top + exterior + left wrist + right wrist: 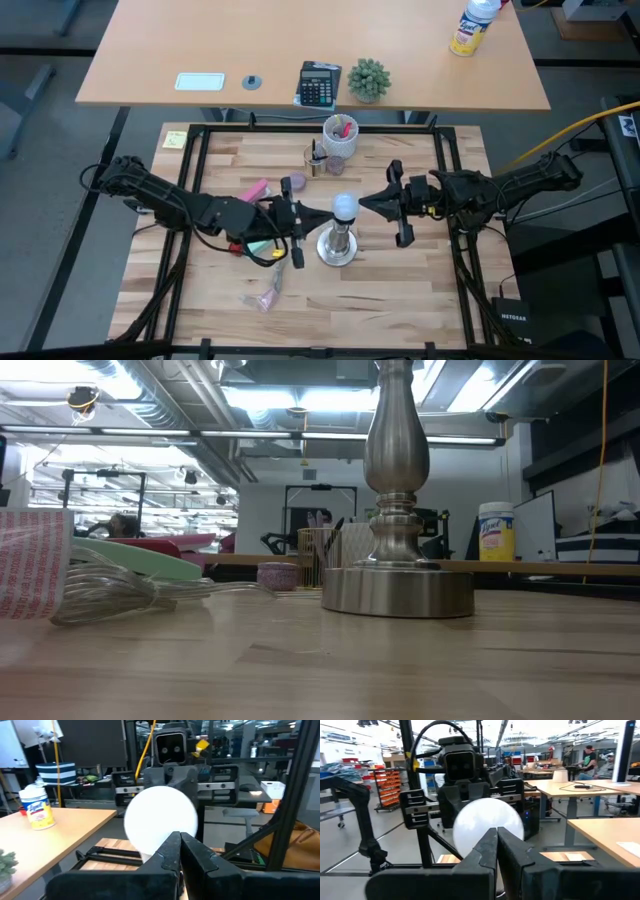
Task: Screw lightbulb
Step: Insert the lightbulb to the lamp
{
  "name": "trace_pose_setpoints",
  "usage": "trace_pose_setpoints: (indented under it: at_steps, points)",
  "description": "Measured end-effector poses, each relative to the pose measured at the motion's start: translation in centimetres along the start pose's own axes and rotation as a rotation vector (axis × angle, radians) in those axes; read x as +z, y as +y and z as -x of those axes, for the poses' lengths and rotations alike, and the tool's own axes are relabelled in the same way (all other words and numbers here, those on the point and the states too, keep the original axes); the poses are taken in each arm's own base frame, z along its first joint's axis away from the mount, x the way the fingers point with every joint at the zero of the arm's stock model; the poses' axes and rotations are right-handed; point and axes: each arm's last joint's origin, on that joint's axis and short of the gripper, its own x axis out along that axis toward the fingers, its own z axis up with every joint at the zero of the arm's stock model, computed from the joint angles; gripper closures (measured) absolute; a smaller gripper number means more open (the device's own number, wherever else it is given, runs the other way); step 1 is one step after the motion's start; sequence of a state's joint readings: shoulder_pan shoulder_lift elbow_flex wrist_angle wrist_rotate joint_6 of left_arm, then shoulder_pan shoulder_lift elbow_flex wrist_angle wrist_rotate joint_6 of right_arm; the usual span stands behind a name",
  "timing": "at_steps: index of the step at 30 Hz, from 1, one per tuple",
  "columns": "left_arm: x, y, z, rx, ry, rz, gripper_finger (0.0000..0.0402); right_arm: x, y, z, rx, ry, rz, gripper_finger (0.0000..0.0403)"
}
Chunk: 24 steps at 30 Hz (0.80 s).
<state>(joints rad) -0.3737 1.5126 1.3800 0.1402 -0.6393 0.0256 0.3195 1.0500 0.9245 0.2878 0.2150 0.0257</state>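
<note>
The frosted-white lightbulb sits on top of the silvery socket stand at the table's middle; its screw base is hidden. The low view shows only the stand, with the bulb above the picture. My left gripper is shut and level just left of the bulb, which shows in the middle of its wrist view. My right gripper is shut and level just right of the bulb, which also shows in its wrist view. The two grippers point at each other across the globe. My left gripper's shut fingertips point level at the bulb's globe from the table's left side; I cannot tell whether they touch it. My right gripper's shut fingertips point level at the globe from the table's right side; I cannot tell whether they touch it.
A white cup with pens, a small jar and a tape roll stand behind the stand. A pink object and a clear bag lie to the left. A clear cord lies near the low camera.
</note>
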Motion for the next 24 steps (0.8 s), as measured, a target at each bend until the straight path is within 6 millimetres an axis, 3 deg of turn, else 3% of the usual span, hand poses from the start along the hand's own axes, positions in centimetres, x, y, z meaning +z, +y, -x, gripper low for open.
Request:
trace_pose_setpoints:
  at_steps: [17, 24]
  points:
    - [0.0, 0.7, -0.3, 0.102, 0.001, -0.006, 0.0399, 0.1, 0.4, 0.1, 0.141, 0.002, -0.027, 0.0389]
    - [1.7, 0.9, 1.4, 0.124, -0.049, -0.019, 0.0399, 1.2, 0.2, 1.2, 0.119, -0.048, -0.029, 0.0389]
